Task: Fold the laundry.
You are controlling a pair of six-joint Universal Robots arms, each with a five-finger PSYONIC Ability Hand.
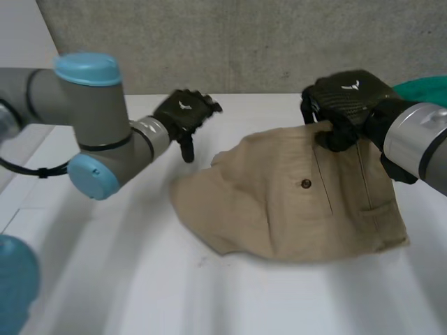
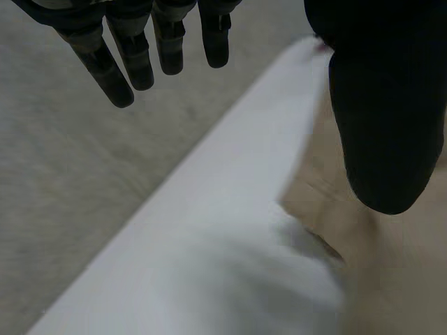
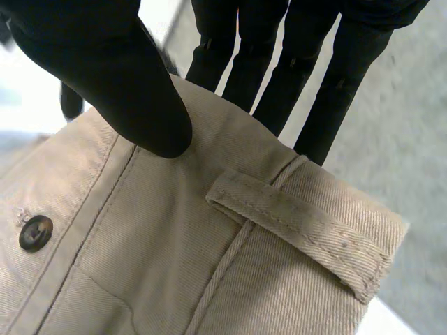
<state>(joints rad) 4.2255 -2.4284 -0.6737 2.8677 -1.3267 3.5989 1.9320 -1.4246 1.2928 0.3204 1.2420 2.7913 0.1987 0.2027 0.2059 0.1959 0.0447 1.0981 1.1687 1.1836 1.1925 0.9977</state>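
Right hand [image 1: 346, 105]: grasping the waistband of the tan trousers [image 1: 293, 202] at their far edge. In its wrist view the thumb presses on top of the cloth and the fingers [image 3: 328, 91] reach down behind the band, just beside a belt loop [image 3: 300, 234].
Left hand [image 1: 185, 115]: released, fingers straight and holding nothing. It hovers near the trousers' far left corner; I cannot tell whether its thumb touches the cloth.
Trousers: hanging from the right hand above the white table [image 1: 140, 279], toward its right half. The button [image 1: 305, 183] faces me, and the near edge is rounded and uneven.
Step in hand: judged as taking hold of the waistband with both hands, so the trousers can be spread before any fold.
Doing it well: the left hand should pinch the same band at its own end, level with the right, and catch all layers. Both hands should then lift and draw apart evenly, so the cloth hangs flat.
Risk: a grip on one layer alone would let the trousers twist or bunch.
Also there: a green cloth [image 1: 422, 89] lies behind the right arm.
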